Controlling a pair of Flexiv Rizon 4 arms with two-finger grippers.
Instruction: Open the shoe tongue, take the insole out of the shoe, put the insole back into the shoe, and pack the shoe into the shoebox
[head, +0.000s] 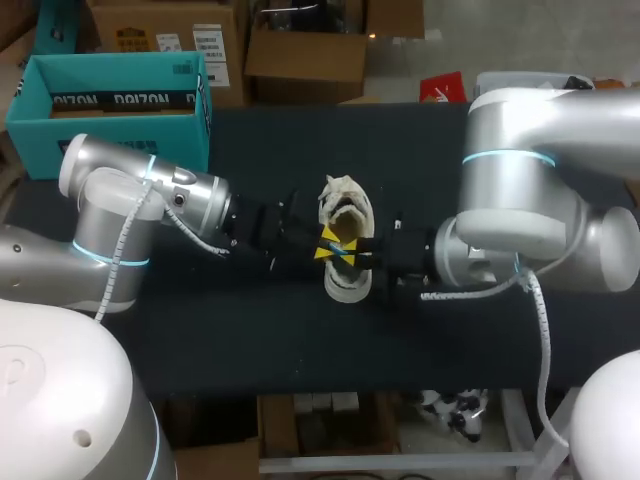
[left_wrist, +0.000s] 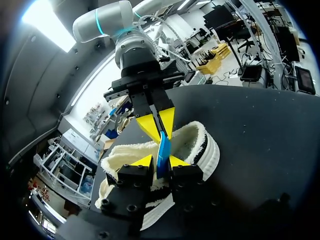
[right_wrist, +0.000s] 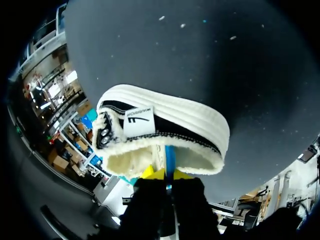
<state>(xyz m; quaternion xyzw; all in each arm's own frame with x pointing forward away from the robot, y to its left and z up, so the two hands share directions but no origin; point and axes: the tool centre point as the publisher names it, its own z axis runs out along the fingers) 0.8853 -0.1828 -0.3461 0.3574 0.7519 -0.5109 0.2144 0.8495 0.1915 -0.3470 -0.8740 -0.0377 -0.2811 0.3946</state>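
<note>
At your far left, the teal cardboard shoebox (head: 110, 138) stood open at the back of the dark tabletop (head: 250, 340), well apart from the work. Your left pincer (left_wrist: 160, 161) sat right at the thin blue insole (left_wrist: 162, 147). The insole rose out of the fleecy mouth of the white fleece-lined shoe with black upper and ribbed white sole (head: 346, 208), in the middle of the tabletop. That left pincer had the insole between its yellow tips, but I could not tell whether it was staying clenched there or letting go. Your right pincer (right_wrist: 164, 174), coming in from the other side, was clenched on the insole, its yellow tips meeting on the blue strip close to the left one.

I judged the step in hand to be drawing the insole out. You would have done well to let one pincer carry the pull, slowly and along the shoe's length. That way the fleece collar would not drag the shoe up, and two opposed pulls would not buckle the thin strip.

The shoebox bore a dark band with pale lettering (head: 110, 100) inside its far wall. The shoe bore a white side label (right_wrist: 139, 119) with dark print. I left both unread.
</note>
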